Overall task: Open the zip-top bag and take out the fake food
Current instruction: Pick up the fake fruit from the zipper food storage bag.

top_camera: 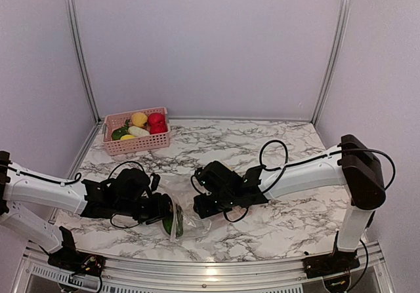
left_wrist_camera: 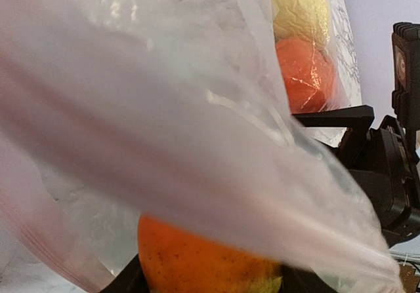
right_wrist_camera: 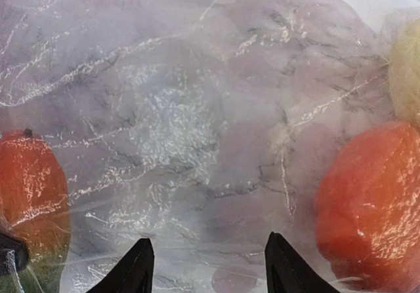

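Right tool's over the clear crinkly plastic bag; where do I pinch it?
Pinch the clear plastic bag at its slack wrinkled middle, between the orange toy fruit and the red-orange toy fruit, straight ahead of the open right tool: no food lies there.

clear crinkly plastic zip-top bag fills frame, blurred, close to lens. orange toy fruit with yellow-green underside bottom centre, between dark tips of left gripper; grip unconfirmed. upper right, inside bag: pale yellow toy fruit touching orange-red toy fruit below it. black right gripper at right edge, finger against bag.
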Motion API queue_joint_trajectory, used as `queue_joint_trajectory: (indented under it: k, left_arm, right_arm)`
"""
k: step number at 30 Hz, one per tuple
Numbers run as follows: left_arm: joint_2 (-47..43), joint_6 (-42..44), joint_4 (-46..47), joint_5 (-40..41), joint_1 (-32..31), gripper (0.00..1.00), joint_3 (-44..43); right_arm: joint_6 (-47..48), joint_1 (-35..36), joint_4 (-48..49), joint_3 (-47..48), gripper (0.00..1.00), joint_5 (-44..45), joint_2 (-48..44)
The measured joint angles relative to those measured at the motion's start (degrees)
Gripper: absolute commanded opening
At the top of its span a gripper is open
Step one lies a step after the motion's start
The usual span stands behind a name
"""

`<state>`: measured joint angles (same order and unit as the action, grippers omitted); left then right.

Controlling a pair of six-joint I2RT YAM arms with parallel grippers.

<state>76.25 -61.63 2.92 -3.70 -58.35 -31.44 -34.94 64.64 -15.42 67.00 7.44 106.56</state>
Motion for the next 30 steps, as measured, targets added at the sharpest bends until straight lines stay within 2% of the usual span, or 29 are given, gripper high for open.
queue_joint_trajectory:
  k: [13, 24, 30]
  left_arm:
    - [-5.1, 1.4, -8.4, 2.2, 0.0, 0.41, 0.0]
    - [-5.7, 1.3, -8.1, 2.6, 0.0, 0.46, 0.2]
    - [-1.2, 1.6, -5.0, 2.7, 0.0, 0.46, 0.6]
  right_arm:
    - [0.1, -1.2, 4.6, -2.5, 0.57, -3.3, -0.5]
    - [0.4, -1.4, 6.0, -3.2, 0.61, -3.3, -0.6]
    - [0.5, -1.4, 5.7, -3.9, 0.61, -1.9, -0.6]
